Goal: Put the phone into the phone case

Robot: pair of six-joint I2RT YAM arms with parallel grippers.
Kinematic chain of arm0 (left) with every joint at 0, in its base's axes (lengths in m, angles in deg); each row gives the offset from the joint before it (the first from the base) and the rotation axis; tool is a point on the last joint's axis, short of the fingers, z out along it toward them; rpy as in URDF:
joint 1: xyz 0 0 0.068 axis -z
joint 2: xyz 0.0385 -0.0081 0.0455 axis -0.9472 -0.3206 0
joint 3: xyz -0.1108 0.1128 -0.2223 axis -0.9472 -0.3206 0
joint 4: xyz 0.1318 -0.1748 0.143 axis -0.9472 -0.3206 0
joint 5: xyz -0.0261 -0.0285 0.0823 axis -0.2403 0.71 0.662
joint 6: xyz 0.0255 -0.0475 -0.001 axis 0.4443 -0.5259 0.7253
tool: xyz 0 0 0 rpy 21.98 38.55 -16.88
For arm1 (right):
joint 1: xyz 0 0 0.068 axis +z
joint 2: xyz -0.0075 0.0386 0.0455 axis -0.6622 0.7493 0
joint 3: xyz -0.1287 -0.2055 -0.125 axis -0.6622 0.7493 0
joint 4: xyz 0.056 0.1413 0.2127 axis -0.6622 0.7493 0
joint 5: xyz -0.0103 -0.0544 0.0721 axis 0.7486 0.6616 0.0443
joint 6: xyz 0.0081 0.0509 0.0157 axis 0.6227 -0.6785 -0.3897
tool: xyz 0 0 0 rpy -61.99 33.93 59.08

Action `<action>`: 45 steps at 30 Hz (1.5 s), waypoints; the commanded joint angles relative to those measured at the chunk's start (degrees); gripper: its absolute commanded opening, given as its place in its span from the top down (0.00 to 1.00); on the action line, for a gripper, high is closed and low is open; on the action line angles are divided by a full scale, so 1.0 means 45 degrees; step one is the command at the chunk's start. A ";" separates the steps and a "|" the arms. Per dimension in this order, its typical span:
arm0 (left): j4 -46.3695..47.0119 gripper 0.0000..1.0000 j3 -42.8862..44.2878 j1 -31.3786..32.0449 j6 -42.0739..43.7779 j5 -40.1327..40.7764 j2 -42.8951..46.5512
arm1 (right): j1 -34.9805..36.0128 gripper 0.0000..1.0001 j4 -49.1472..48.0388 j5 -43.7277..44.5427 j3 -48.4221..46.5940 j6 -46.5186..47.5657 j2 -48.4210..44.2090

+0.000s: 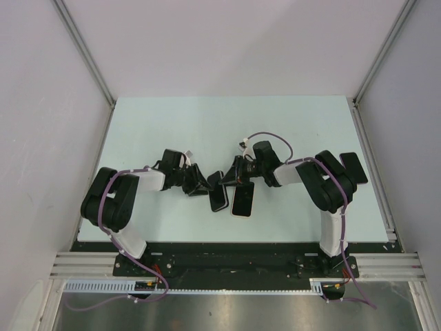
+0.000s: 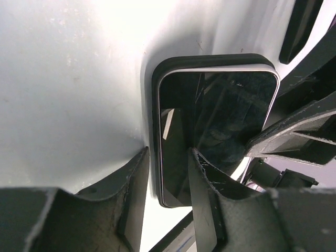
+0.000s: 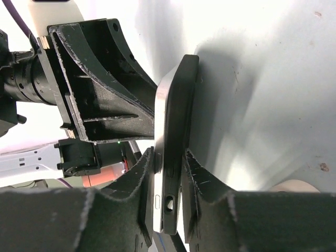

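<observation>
The phone sits in the phone case at mid-table, between my two arms, its long axis running near to far. My left gripper is narrowed onto one long edge of phone and case; my right gripper pinches them together from the other side, closed narrower than the left. One edge looks not fully seated, I judge, so pressing comes next.

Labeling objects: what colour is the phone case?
Black phone case, wrapping the phone; clearest in left wrist view.
</observation>
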 commanded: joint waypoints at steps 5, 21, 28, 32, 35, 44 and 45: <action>-0.0587 0.52 -0.0179 0.0463 0.0167 0.0066 -0.0316 | 0.0352 1.00 -0.1336 -0.1094 -0.0277 -0.0370 -0.0127; -0.0568 0.64 -0.0101 0.0463 0.0108 0.0260 -0.0473 | 0.0489 0.67 -0.0337 -0.0721 -0.0375 0.0353 -0.0050; -0.1113 0.40 -0.0238 0.0347 0.0478 0.0748 0.0814 | 0.0002 1.00 -0.0376 -0.0603 -0.0375 0.0159 -0.0145; -0.1369 0.25 -0.0257 0.0268 0.0538 0.0535 0.2490 | -0.0525 1.00 -0.1463 -0.1577 -0.0375 -0.0734 -0.0907; -0.0845 0.20 -0.0452 0.0268 0.0343 -0.0128 0.3429 | -0.1014 1.00 -0.2986 -0.2437 -0.0356 -0.2120 -0.1337; 0.0991 0.18 -0.0569 0.0248 0.0032 -0.2019 0.4760 | -0.1269 1.00 -0.6308 -0.3239 -0.0141 -0.4604 -0.2119; 0.1439 0.20 -0.0782 0.0248 -0.0202 -0.2314 0.4839 | -0.1211 1.00 -0.6835 -0.3240 0.0053 -0.5419 -0.2119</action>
